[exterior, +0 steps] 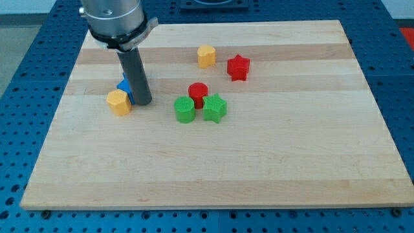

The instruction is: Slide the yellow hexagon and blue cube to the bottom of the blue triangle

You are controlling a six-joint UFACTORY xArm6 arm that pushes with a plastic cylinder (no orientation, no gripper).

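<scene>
My tip (142,103) rests on the board at the view's left. A yellow block (118,101), which looks like a hexagon, lies just left of the tip, close to it or touching it. A blue block (123,86) sits right behind the yellow one and is mostly hidden by the rod, so I cannot make out its shape. A corner of another blue block shows behind it. A second yellow block (206,55) lies apart at the view's top centre.
A red star (238,66) lies right of the second yellow block. A red cylinder (198,92), a green cylinder (184,109) and a green star (215,108) cluster at the centre, right of my tip. The wooden board (259,168) sits on a blue perforated table.
</scene>
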